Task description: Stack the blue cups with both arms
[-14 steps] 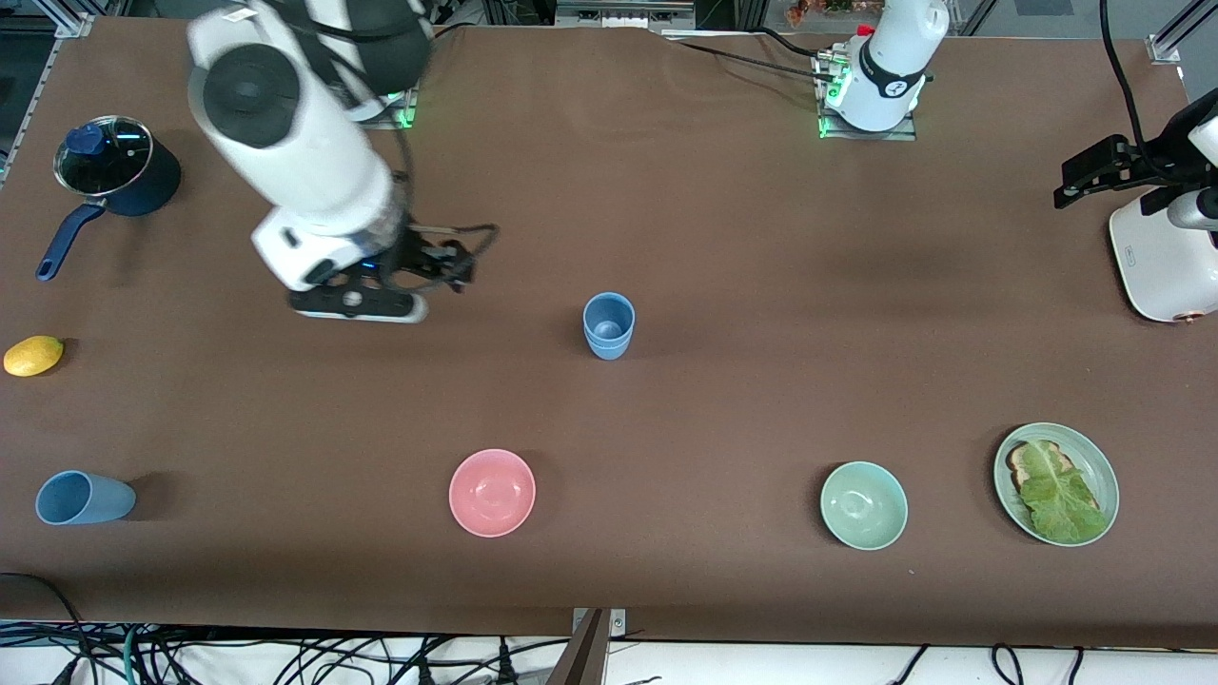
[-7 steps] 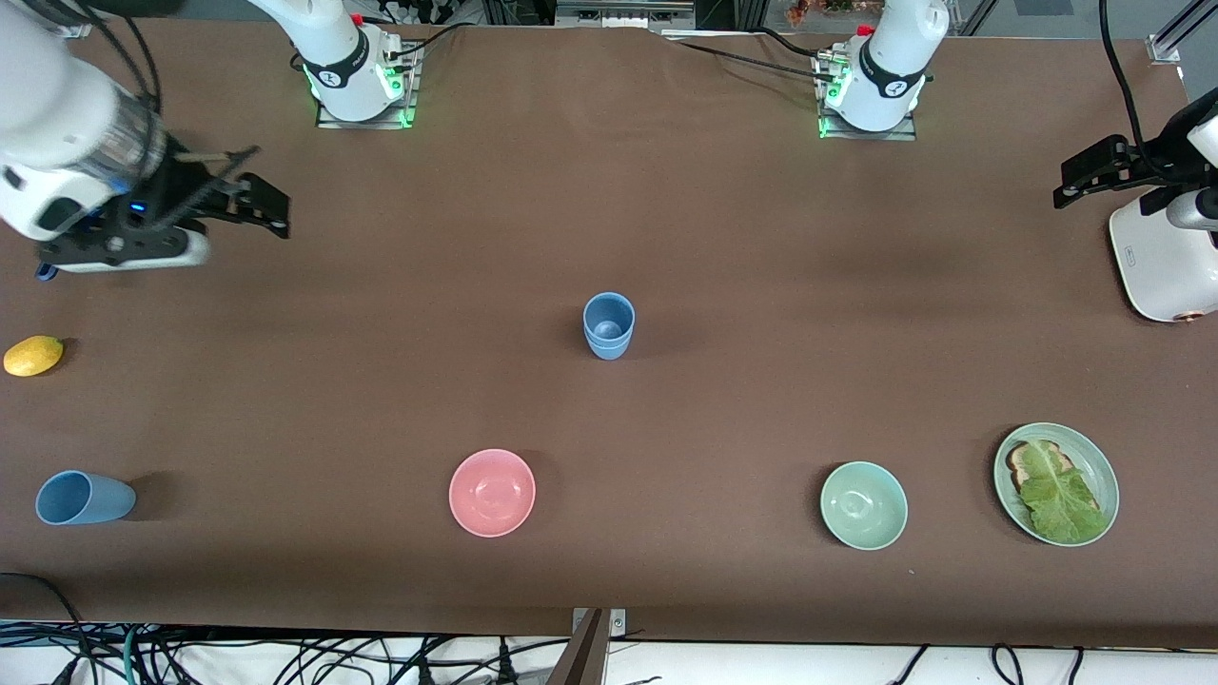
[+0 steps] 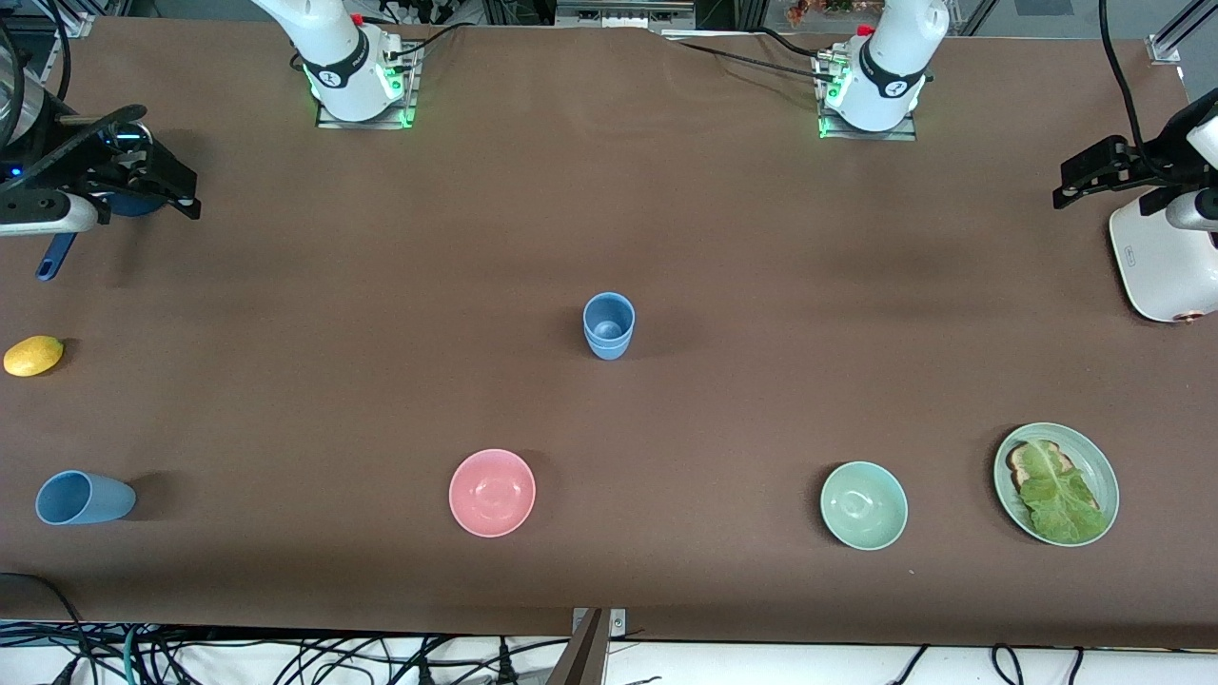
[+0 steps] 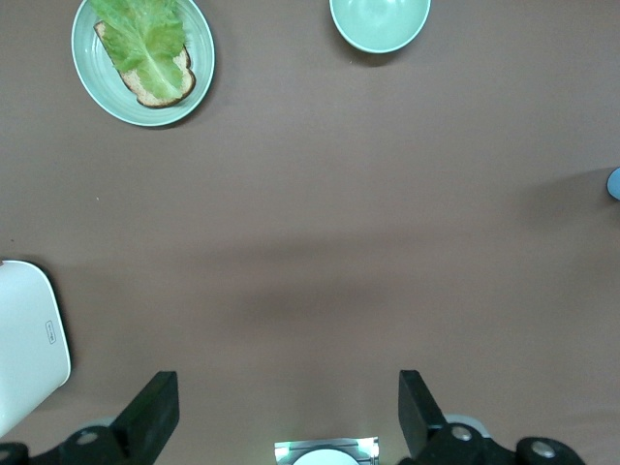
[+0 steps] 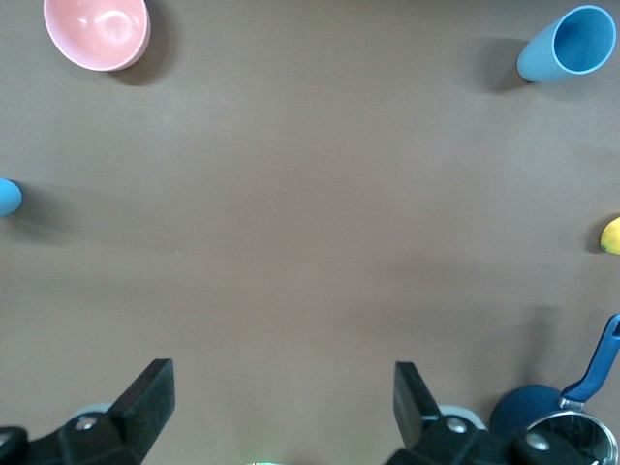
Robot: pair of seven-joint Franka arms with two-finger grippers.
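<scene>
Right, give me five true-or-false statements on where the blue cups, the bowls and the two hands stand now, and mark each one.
1. Two small blue plastic cups stand nested mid-table. True.
2. A third blue plastic cup stands near the right arm's end. True.
3. The right hand holds a cup. False: it is open and empty, over the dark navy saucepan.
4. The round pink bowl sits on the pale green bowl. False: they stand well apart.
5. The left hand is shut on the lettuce toast. False: it is open and empty.
</scene>
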